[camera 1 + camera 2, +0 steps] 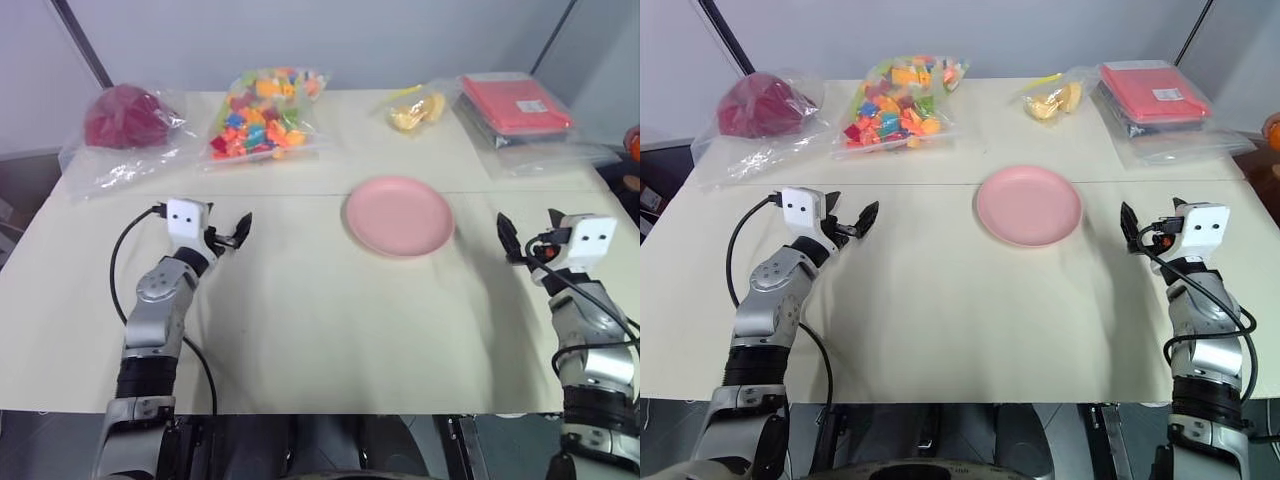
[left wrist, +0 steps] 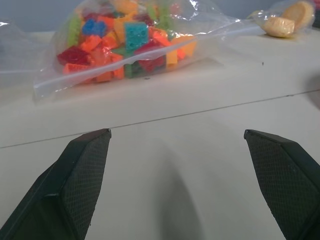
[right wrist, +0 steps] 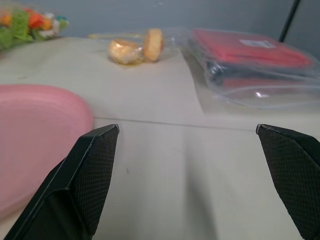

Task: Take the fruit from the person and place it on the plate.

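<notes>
Nearest, at nine o'clock on the table (image 1: 960,330), left gripper (image 1: 845,222) hovering level, pointing ahead, fingers (image 2: 80,170) spread wide and empty. At three o'clock, right gripper (image 1: 1150,228) likewise level and forward-pointing, fingers (image 3: 90,170) set far apart with nothing between them. Just beyond, slightly right of centre and near the right gripper, pink plate (image 1: 1028,206) lying flat and bare. Farther off, along twelve o'clock, bag of coloured blocks (image 1: 895,102), bag of pale yellow pieces (image 1: 1055,100), red packet (image 1: 1152,92) at one o'clock, dark red bundle in a bag (image 1: 758,105) at eleven. At the far three o'clock edge, a glimpse of something orange (image 1: 1272,128), probably the fruit, cut off by the frame, so cannot tell for sure; no clear sight of the giver's hand. Task barely begun. Risks from here: closing too early or too late at the handover and dropping the round, glossy fruit, likely to roll off the table; reaching wide to the right and brushing the red packet; releasing off-centre over the shallow rim, letting the fruit roll out of the plate.
</notes>
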